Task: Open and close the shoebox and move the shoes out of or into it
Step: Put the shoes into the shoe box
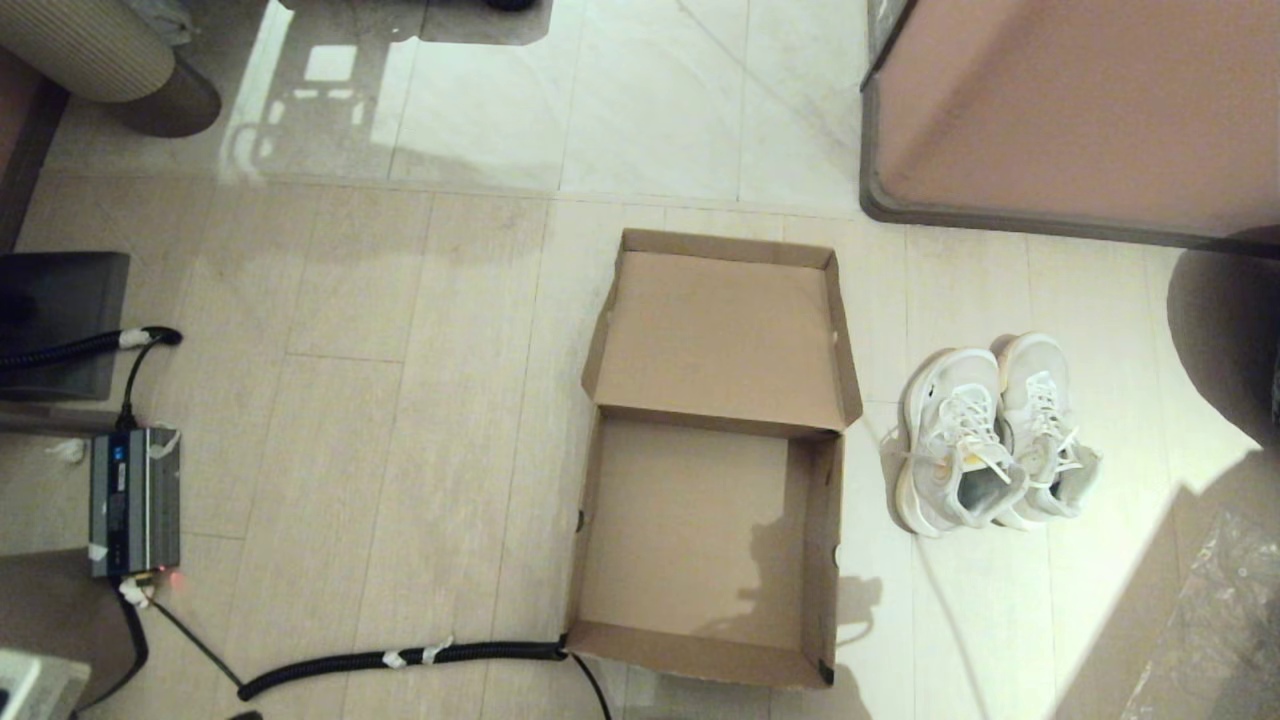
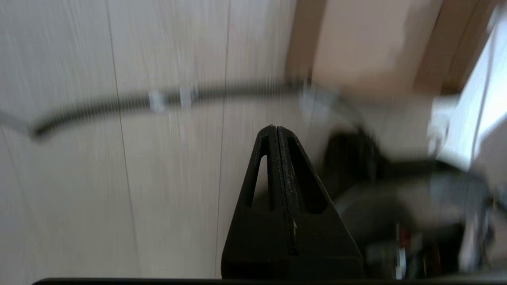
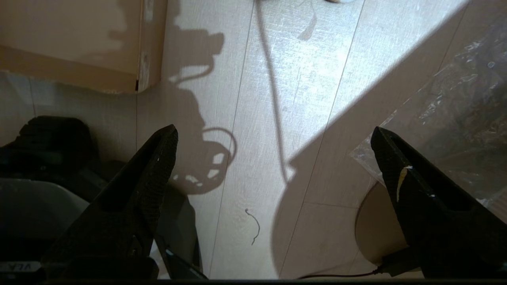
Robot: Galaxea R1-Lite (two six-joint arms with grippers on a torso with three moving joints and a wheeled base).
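Observation:
The brown cardboard shoebox (image 1: 823, 520) lies open on the floor in the head view, its hinged lid (image 1: 720, 335) folded back on the far side and its inside bare. The pair of white sneakers (image 1: 995, 432) stands on the floor just right of the box. Neither arm shows in the head view. In the left wrist view my left gripper (image 2: 274, 128) is shut on nothing, above the floor near the box's corner (image 2: 356, 43). My right gripper (image 3: 273, 132) is open wide over bare floor, right of the box's near corner (image 3: 138, 79).
A black corrugated cable (image 1: 400, 658) runs along the floor to the box's near left corner. A grey power unit (image 1: 135, 500) sits at the left. A pinkish dark-rimmed furniture block (image 1: 1075, 110) stands at the back right. Clear plastic sheet (image 3: 467, 99) lies at the right.

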